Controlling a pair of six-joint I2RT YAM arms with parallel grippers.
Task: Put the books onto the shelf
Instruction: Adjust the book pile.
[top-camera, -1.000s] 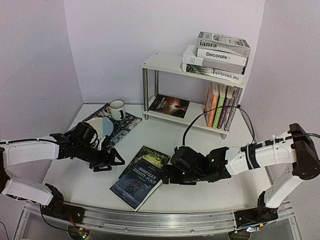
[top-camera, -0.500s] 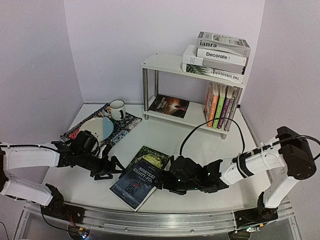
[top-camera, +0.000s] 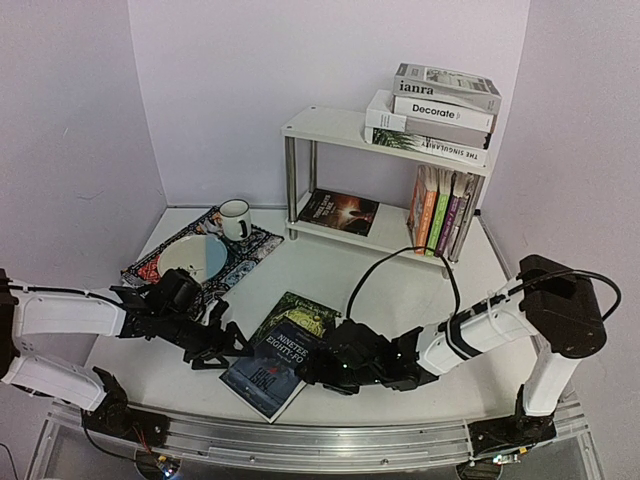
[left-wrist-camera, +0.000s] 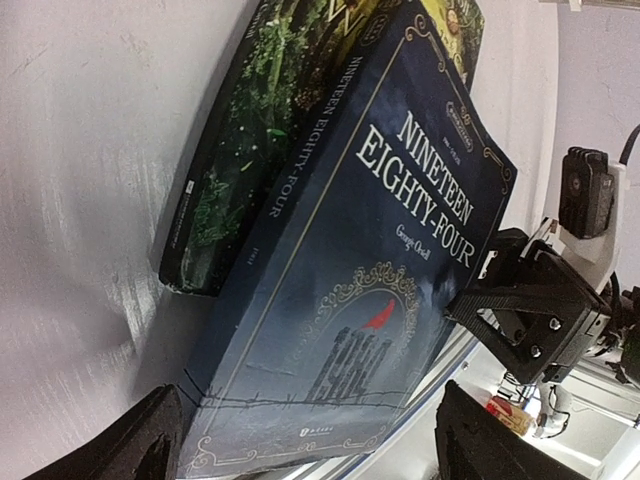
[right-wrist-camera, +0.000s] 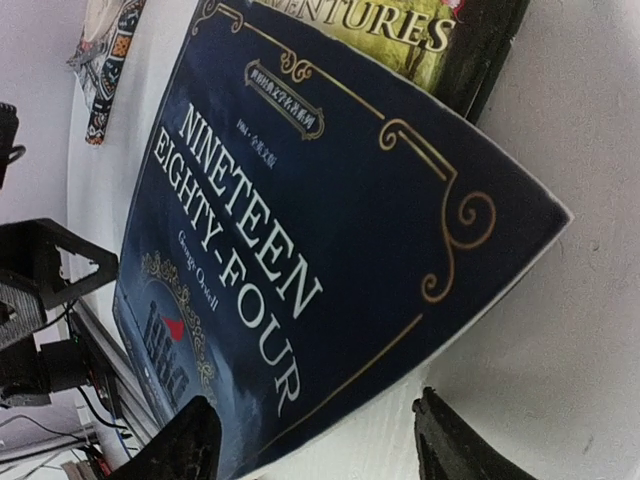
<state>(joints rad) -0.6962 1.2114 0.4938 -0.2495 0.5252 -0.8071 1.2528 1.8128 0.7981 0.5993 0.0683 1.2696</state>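
Note:
A dark blue book, "Nineteen Eighty-Four" (top-camera: 275, 368), lies flat on the table, partly over a green book (top-camera: 300, 312). My left gripper (top-camera: 225, 345) is open at its left edge, and the cover (left-wrist-camera: 370, 260) fills the space between the wide-set fingers (left-wrist-camera: 140, 440). My right gripper (top-camera: 315, 372) is at the right edge. Its jaws stand apart around the edge of the cover (right-wrist-camera: 300, 200), one finger over the cover, the other over the table. The white shelf (top-camera: 330, 128) holds a stack of books (top-camera: 440, 115) on top, a flat dark book (top-camera: 338, 212) and upright paperbacks (top-camera: 442, 212) below.
A patterned mat (top-camera: 240, 262) with a bowl (top-camera: 198, 255) and a white mug (top-camera: 236, 218) lies at the left back. A black cable (top-camera: 400, 262) arcs over the right arm. A metal rail (top-camera: 300, 440) runs along the near edge.
Both grippers have moved in on the blue book, the right one leftward to its right edge with its jaws narrowing, the left one rightward and nearer to its left edge.

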